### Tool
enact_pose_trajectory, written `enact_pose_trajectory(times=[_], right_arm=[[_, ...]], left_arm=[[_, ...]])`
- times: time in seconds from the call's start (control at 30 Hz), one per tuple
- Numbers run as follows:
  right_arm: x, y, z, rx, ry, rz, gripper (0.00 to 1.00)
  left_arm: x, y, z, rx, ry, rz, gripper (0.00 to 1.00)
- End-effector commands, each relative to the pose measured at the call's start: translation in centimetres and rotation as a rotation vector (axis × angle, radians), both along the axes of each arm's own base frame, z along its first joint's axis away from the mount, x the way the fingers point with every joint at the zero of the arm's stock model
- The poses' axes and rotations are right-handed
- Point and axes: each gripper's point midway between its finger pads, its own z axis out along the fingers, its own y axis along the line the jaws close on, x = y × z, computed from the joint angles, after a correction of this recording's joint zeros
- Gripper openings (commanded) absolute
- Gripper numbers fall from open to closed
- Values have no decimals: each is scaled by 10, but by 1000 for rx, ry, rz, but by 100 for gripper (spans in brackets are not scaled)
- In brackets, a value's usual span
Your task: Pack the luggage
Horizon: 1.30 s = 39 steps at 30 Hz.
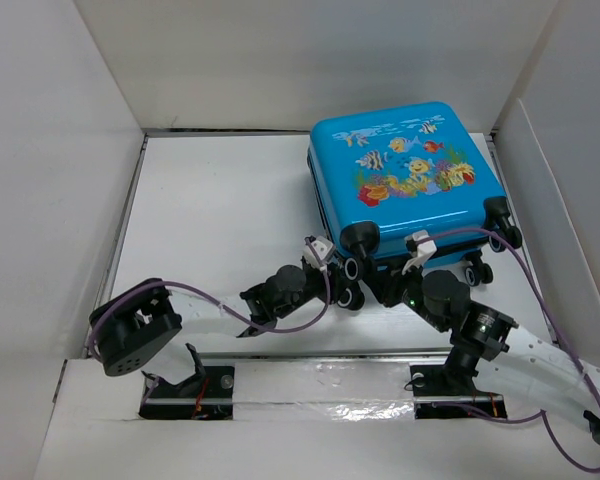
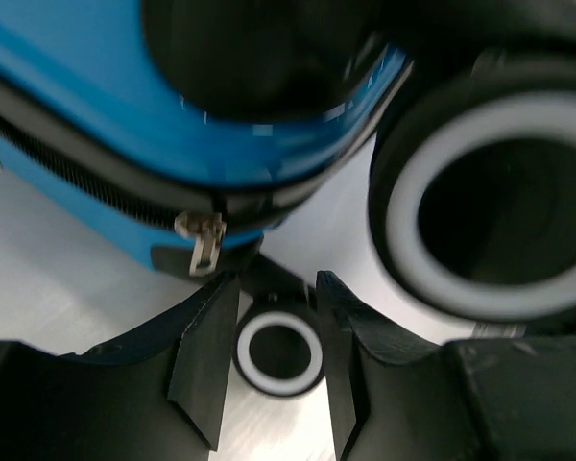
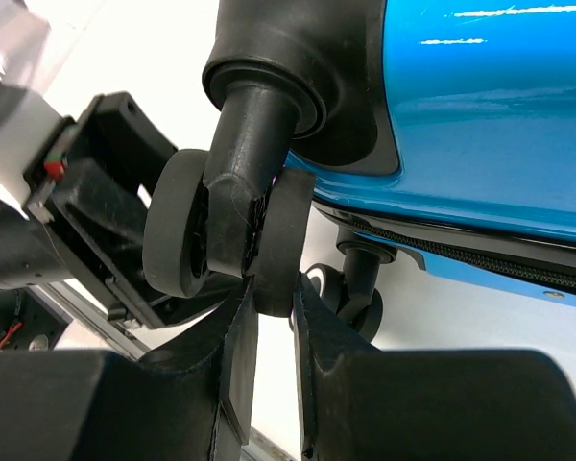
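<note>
- Table [image 1: 230, 200]: white, walled in.
- Luggage [image 1: 405, 180]: shut, lying flat with the fish print up, at the far right of the table, wheels toward the arms.
- Right gripper [image 3: 276, 293]: narrow, pinching the rim of a twin wheel [image 3: 280, 240] at the near-left corner.
- Left gripper [image 2: 276, 288]: jaws slightly apart, small wheel [image 2: 278, 351] showing between them; can't tell if they touch.
- Zip pull [image 2: 204, 240]: hangs from the closed zip, just above the left fingers [image 2: 206, 355].
</note>
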Motion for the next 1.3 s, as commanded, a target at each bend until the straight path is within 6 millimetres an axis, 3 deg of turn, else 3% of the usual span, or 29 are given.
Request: enact_pose_trajectory(times=[0.0, 0.33, 0.57, 0.73, 0.87, 0.93, 1.27], right_arm=[[8, 10, 25, 72, -78, 11, 0], [4, 10, 28, 86, -87, 31, 0], [1, 15, 23, 86, -74, 58, 0], [1, 14, 22, 87, -75, 58, 0], [2, 15, 20, 88, -76, 55, 0], [2, 15, 19, 84, -73, 55, 0], [0, 15, 23, 98, -81, 66, 0]], left_arm=[[20, -10, 37, -82, -90, 63, 35], [56, 14, 36, -33, -142, 304, 32], [55, 4, 50, -80, -174, 266, 32], [54, 7, 46, -48, -172, 266, 33], [42, 16, 37, -39, -152, 227, 54], [38, 17, 33, -27, -143, 211, 56], [48, 1, 42, -13, -180, 205, 45]])
